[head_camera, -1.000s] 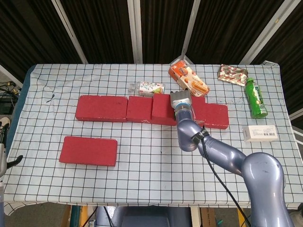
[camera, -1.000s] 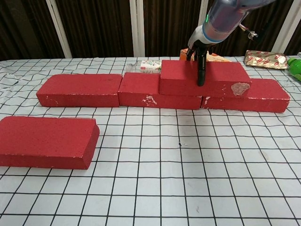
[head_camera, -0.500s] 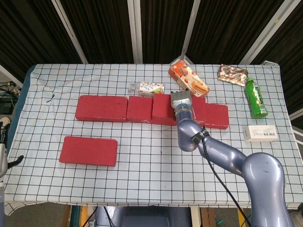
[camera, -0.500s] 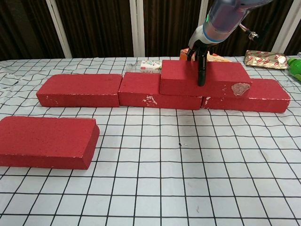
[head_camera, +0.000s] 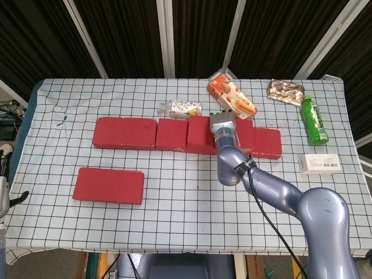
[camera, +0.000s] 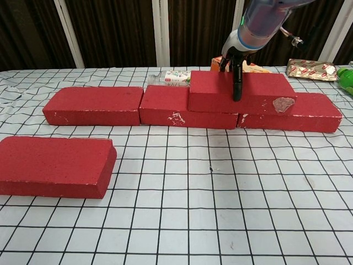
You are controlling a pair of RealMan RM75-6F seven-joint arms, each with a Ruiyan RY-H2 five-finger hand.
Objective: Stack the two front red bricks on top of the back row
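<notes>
The right hand [camera: 236,66] still grips the stacked brick [camera: 241,91], barely shifted on the back row [camera: 99,105], so release remains.

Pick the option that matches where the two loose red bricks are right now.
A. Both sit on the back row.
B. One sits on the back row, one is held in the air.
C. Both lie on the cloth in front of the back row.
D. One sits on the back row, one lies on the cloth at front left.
D: one stacked brick sits on the back row under the right hand, and the front brick lies on the cloth at front left.
</notes>
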